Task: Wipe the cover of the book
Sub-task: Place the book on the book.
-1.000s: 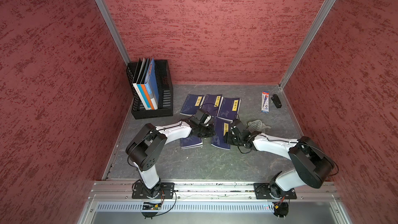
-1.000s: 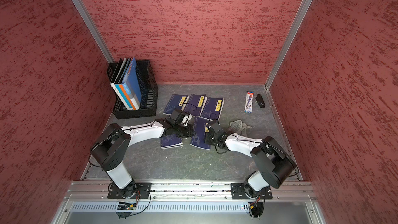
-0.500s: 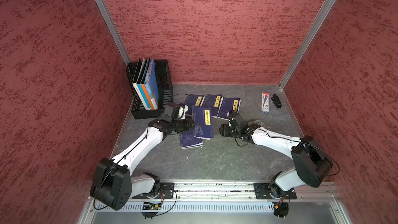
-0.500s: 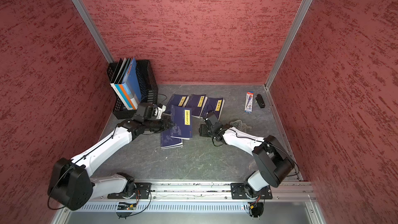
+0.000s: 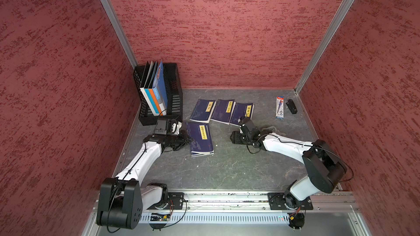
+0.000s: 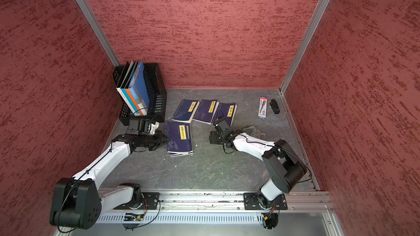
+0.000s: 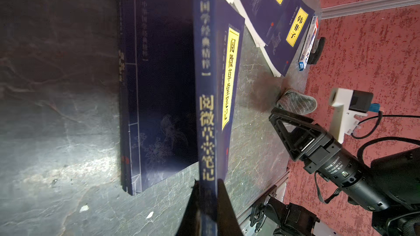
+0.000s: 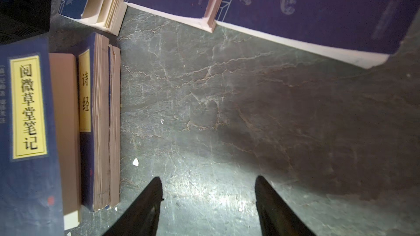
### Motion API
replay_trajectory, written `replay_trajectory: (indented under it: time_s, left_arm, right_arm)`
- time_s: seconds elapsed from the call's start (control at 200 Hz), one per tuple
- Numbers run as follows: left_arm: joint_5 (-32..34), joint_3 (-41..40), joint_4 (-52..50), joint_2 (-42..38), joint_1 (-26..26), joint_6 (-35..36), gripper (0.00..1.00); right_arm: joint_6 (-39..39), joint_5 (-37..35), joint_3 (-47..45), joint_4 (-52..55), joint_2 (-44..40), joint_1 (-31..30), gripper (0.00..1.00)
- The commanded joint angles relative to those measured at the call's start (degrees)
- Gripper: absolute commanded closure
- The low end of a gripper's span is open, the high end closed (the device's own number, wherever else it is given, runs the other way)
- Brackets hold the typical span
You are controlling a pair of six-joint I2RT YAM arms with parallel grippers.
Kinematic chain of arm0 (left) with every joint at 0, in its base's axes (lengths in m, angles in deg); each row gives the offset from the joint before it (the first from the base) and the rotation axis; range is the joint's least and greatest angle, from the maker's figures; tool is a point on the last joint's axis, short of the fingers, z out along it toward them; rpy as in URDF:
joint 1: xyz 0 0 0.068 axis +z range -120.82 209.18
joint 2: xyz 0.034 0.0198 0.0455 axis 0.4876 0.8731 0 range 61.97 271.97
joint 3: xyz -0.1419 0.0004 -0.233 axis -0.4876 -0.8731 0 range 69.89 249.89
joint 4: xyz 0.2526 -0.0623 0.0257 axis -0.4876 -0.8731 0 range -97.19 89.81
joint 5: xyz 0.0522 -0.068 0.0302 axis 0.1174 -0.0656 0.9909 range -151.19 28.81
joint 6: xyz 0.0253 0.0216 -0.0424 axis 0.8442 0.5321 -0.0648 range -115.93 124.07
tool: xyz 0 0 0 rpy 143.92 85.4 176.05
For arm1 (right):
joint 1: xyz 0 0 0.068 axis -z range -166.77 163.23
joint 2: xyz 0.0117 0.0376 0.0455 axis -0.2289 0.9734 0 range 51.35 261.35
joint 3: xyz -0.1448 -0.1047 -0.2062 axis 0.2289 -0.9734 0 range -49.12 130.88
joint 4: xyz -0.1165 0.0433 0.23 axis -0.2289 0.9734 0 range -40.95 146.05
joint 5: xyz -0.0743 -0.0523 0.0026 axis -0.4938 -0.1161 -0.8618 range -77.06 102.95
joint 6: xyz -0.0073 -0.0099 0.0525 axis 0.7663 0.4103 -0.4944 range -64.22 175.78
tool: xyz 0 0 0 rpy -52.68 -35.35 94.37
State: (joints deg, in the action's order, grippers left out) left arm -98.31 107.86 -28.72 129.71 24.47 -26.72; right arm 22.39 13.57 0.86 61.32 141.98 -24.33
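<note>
Left hand (image 5: 189, 141) clamped shut on spine edge of book (image 5: 201, 137), holding it over second book (image 7: 159, 87) on surface (image 5: 227, 169), left of centre. Cover faces up; long axis runs from robot toward back wall. Right hand (image 8: 209, 179) spread wide, empty, well apart from book's free edge. Cloth (image 7: 297, 103) lies behind right hand, on side away from book. Right hand nearer, so likely the one to fetch it.

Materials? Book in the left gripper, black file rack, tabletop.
Book: paperback, matte dark-blue card cover, yellow title label, pale paper page edges. File rack: black moulded plastic, probably, judging by its lattice walls. Tabletop: dark grey, veined like stone, slight sheen under the light; could be a printed laminate.
</note>
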Motion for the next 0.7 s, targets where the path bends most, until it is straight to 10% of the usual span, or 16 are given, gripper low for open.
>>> replay_trajectory:
  time_s: [0.0, 0.691]
  left_arm:
    - [-1.8, -0.8, 4.9, 1.1, 0.4, 0.3, 0.98]
    - [-1.3, -0.4, 11.0, 10.8, 0.4, 1.3, 0.93]
  right_arm:
    - [0.9, 0.8, 1.4, -1.3, 1.0, -0.3, 0.35]
    - [1.3, 1.9, 2.5, -2.0, 3.3, -0.3, 0.35]
